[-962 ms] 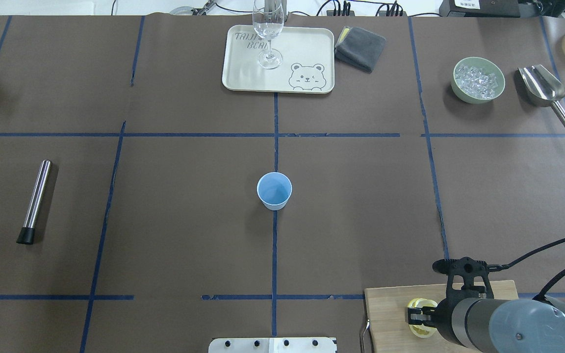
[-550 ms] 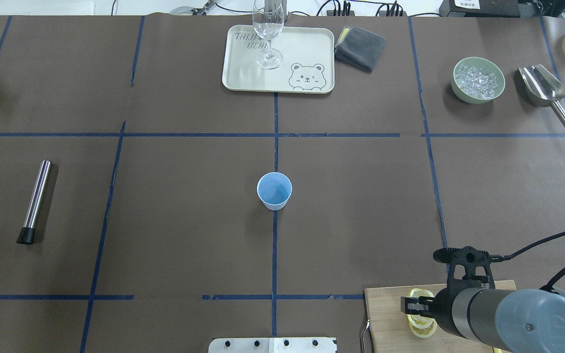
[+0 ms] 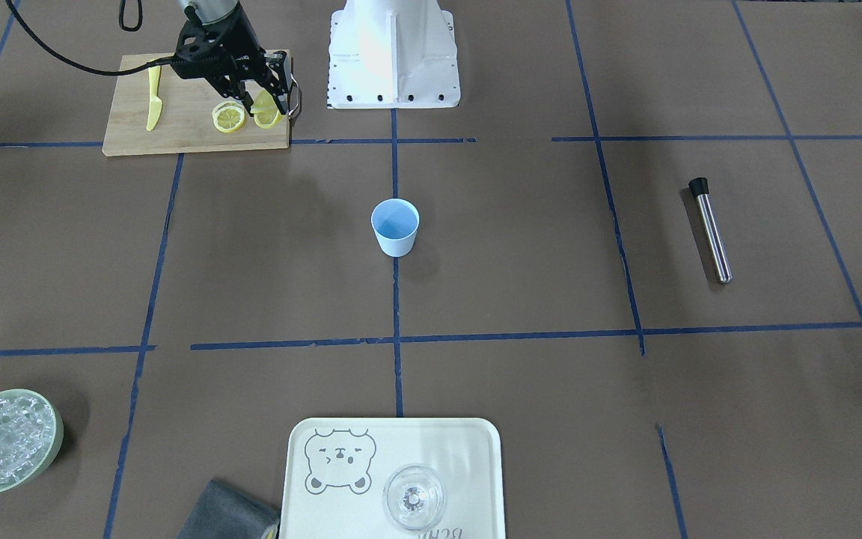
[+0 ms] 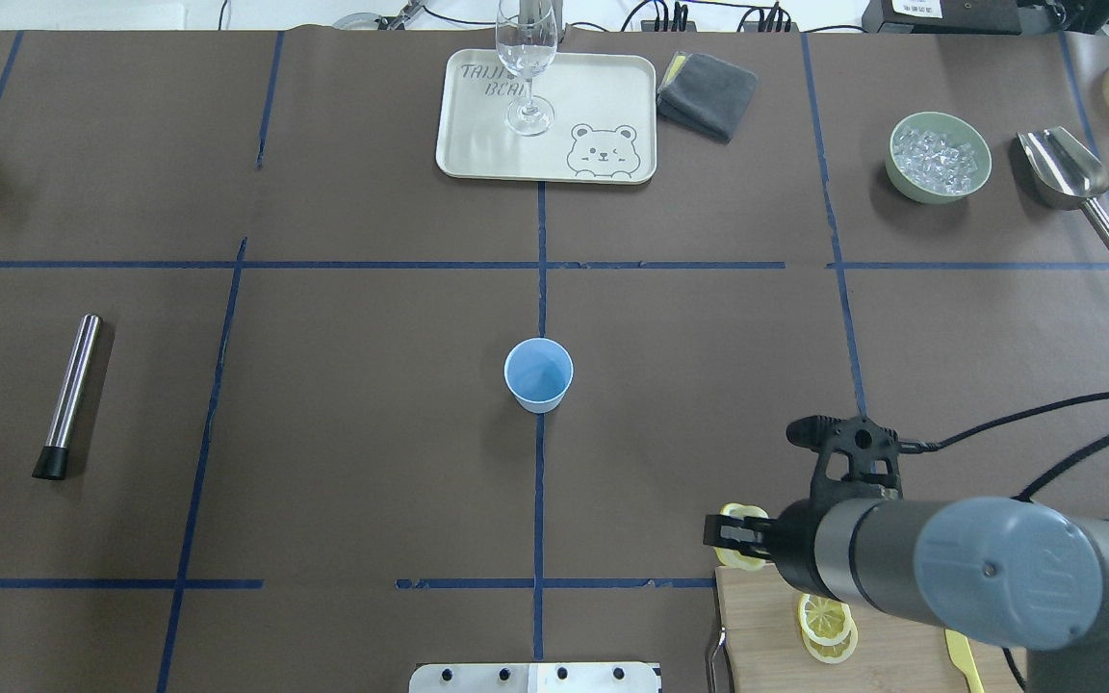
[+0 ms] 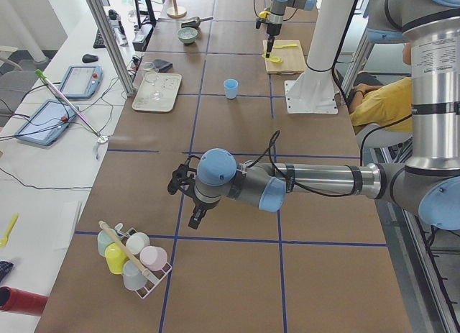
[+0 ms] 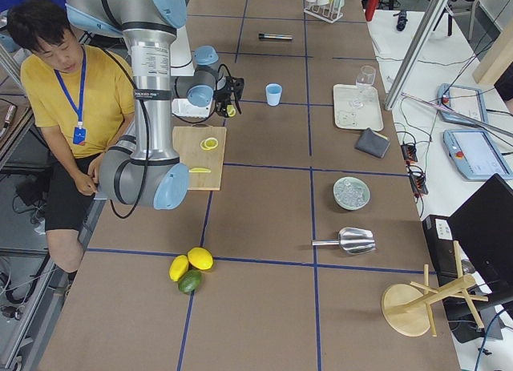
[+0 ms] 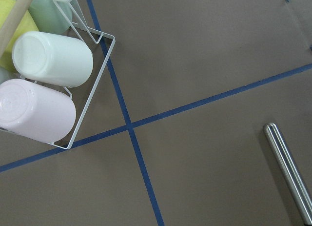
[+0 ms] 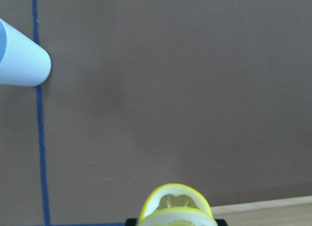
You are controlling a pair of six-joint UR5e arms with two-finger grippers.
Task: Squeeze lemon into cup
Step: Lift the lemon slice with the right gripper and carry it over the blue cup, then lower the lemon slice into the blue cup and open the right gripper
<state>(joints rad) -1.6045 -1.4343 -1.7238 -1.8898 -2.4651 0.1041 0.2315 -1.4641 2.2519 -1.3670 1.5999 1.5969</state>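
The right pincer (image 4: 734, 532) is clamped on the lemon (image 4: 745, 510), the slice pinched between its fingers and lifted clear of the cutting board (image 4: 757, 626), where spare slices (image 4: 826, 626) lie. The cup (image 4: 538, 373) stands upright mid-worktop with its mouth open to catch juice, at about ten o'clock from the lemon and well apart. To my eye, carrying it over comes next. The left pincer (image 5: 195, 219) hovers out of the way by the cup rack (image 7: 93, 89); wide or narrow, I cannot tell.

brown table (image 4: 372, 481), blue tape grid (image 4: 372, 265), white bench (image 5: 50, 203)
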